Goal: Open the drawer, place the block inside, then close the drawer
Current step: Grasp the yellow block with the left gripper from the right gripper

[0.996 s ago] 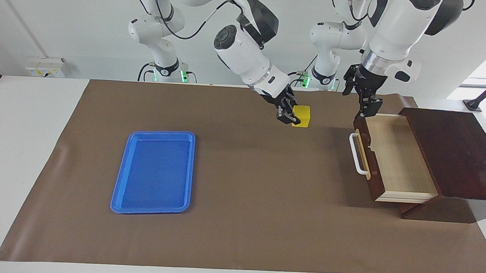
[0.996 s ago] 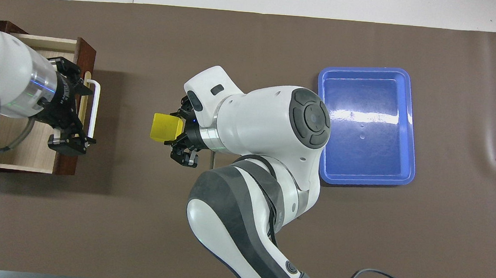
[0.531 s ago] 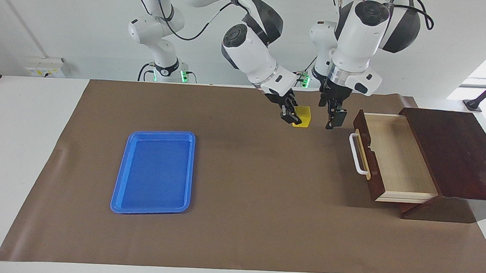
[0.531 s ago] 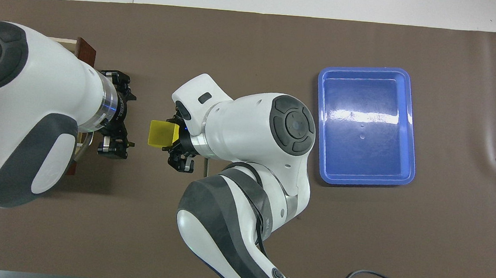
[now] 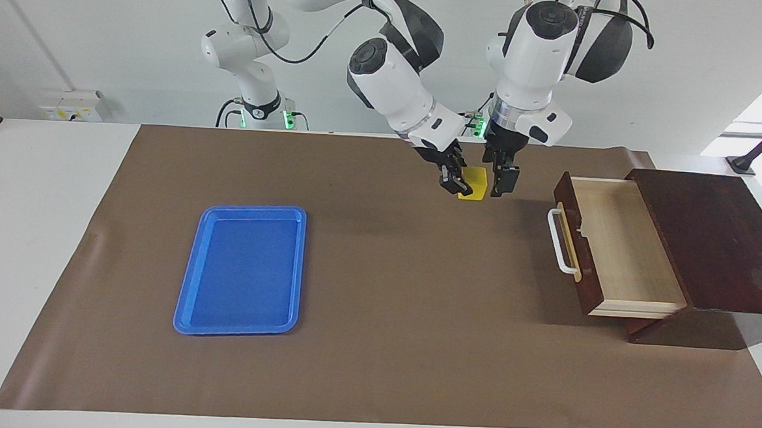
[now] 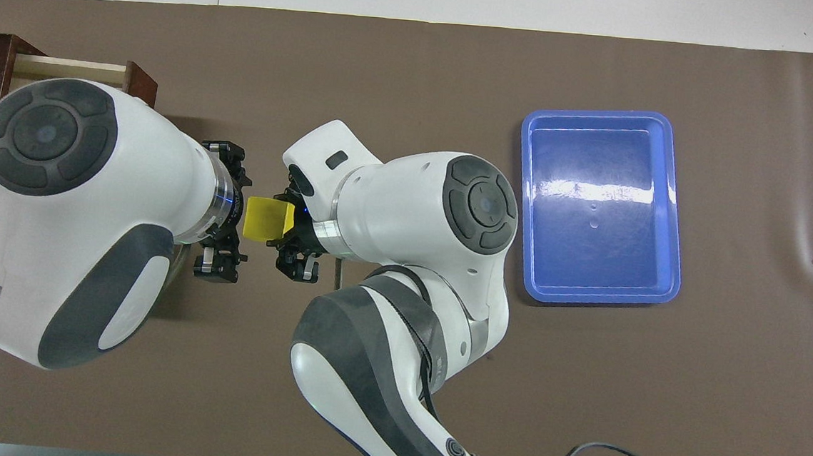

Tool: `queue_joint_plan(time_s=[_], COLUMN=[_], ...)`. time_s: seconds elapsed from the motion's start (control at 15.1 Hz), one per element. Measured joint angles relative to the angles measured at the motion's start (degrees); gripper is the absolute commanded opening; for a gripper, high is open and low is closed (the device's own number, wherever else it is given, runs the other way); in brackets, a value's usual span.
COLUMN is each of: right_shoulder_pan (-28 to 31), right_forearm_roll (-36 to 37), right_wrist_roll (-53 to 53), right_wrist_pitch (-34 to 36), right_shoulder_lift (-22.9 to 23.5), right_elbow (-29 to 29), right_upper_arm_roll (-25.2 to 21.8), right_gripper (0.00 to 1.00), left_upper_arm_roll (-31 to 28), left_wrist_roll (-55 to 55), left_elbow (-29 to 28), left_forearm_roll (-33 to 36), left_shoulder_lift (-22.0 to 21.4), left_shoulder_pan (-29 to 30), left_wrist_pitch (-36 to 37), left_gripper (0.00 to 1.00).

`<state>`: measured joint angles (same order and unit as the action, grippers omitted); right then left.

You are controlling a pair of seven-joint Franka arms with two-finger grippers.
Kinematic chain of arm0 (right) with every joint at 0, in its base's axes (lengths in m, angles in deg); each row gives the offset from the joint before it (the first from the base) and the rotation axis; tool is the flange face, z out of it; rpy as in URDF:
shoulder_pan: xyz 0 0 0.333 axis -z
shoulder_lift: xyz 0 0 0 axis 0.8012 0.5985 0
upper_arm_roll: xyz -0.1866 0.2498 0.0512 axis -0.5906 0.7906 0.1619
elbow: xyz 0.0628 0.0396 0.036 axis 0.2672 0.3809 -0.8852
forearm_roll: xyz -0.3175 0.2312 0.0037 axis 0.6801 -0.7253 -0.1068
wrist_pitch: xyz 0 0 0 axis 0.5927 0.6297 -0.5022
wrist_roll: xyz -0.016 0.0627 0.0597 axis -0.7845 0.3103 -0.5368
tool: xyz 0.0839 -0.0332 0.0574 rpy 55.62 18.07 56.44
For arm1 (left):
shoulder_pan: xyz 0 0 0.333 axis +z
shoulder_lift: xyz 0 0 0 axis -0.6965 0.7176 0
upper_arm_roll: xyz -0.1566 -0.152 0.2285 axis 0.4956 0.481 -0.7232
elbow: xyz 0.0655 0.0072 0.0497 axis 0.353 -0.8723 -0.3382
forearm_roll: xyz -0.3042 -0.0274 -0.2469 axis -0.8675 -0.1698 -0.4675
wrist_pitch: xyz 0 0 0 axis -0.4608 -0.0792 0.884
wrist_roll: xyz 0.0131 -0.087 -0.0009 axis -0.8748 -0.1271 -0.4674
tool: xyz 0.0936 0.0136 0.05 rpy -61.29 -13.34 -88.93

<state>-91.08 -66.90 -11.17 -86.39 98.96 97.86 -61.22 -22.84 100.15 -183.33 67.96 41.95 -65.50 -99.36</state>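
My right gripper [image 5: 457, 177] [image 6: 290, 233] is shut on the yellow block [image 5: 474, 184] [image 6: 262, 219], over the brown mat near the robots' edge. My left gripper [image 5: 499, 175] [image 6: 230, 216] hangs open right beside the block, on its drawer side; I cannot tell whether it touches it. The drawer [image 5: 620, 249] stands pulled out of its dark wooden box [image 5: 712, 238] at the left arm's end, its light wood inside bare and its white handle [image 5: 559, 241] toward the table's middle. From overhead, my left arm hides most of the drawer [image 6: 74, 69].
A flat blue tray [image 5: 241, 268] [image 6: 598, 205] lies on the brown mat [image 5: 401, 319] toward the right arm's end, with nothing in it. The two arms crowd together over the mat near the robots.
My left gripper has swung from over the drawer's front corner across to the block and now hangs right beside it. The right gripper and the block have barely shifted.
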Motion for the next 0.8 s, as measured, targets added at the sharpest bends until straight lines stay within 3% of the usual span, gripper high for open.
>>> queue_joint_plan(time_s=[0.46, 0.6, 0.66, 0.73, 0.8], right_shoulder_pan=[0.0, 0.0, 0.0, 0.0, 0.0], right_forearm_roll=[0.0, 0.0, 0.0, 0.0, 0.0], right_wrist_roll=[0.0, 0.0, 0.0, 0.0, 0.0], right_wrist_pitch=[0.0, 0.0, 0.0, 0.0, 0.0], right_shoulder_lift=[0.04, 0.06, 0.09, 0.12, 0.14], right_elbow=[-0.02, -0.03, -0.03, -0.03, -0.04], right_upper_arm_roll=[-0.08, -0.09, -0.09, -0.09, -0.09], right_gripper=[0.0, 0.0, 0.0, 0.0, 0.0], left_upper_arm_roll=[-0.02, 0.03, 0.02, 0.02, 0.01], left_wrist_roll=[1.56, 2.46, 2.86, 3.25, 3.59], left_elbow=[-1.36, -1.67, -1.73, -1.76, -1.78], left_forearm_roll=[0.0, 0.0, 0.0, 0.0, 0.0], left_shoulder_lift=[-0.01, -0.01, -0.01, -0.01, -0.01], left_shoulder_pan=[-0.87, -1.03, -1.03, -1.03, -1.03], left_wrist_pitch=[-1.32, -2.16, -2.33, -2.6, -2.91], left_gripper=[1.0, 0.81, 0.61, 0.26, 0.01])
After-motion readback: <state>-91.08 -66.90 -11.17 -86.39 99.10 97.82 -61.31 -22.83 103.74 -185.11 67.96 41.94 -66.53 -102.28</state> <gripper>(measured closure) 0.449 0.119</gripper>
